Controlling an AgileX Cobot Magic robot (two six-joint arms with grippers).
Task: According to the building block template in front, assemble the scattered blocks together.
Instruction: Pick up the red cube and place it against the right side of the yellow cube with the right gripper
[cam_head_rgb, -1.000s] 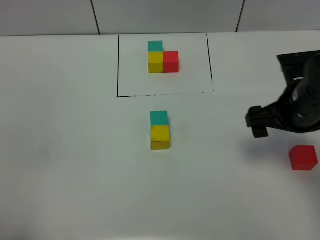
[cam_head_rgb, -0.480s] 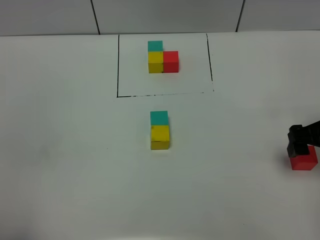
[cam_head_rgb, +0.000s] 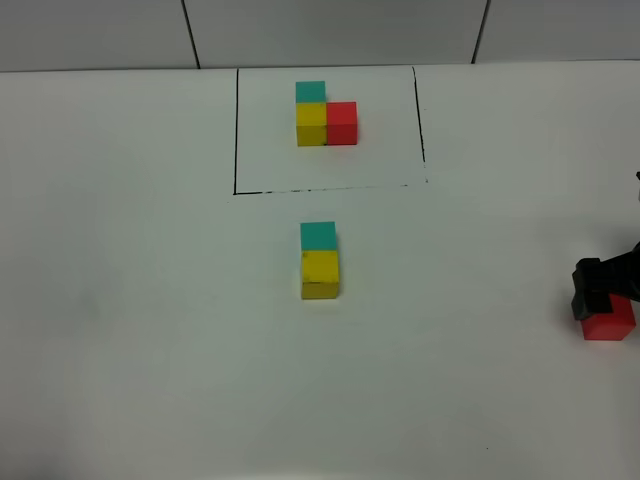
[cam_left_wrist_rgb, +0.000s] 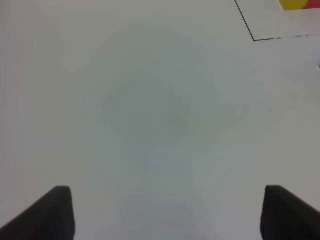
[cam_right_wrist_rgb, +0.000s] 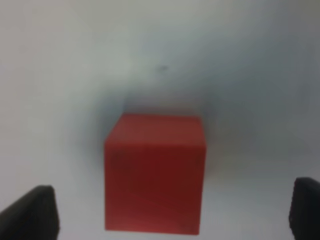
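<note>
Near the table's (cam_head_rgb: 120, 350) right edge: red cube (cam_head_rgb: 610, 325), right gripper (cam_right_wrist_rgb: 172, 212) spread wide astride it, not touching | table middle: teal cube (cam_head_rgb: 318, 235) touching yellow cube (cam_head_rgb: 320, 273) | far edge: framed template (cam_head_rgb: 325, 118) | left gripper (cam_left_wrist_rgb: 165, 212) spread over bare table.

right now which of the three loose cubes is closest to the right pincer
The red cube, alone at the table's right edge with the right pincer straddling it. The teal cube and yellow cube sit together mid-table.
</note>
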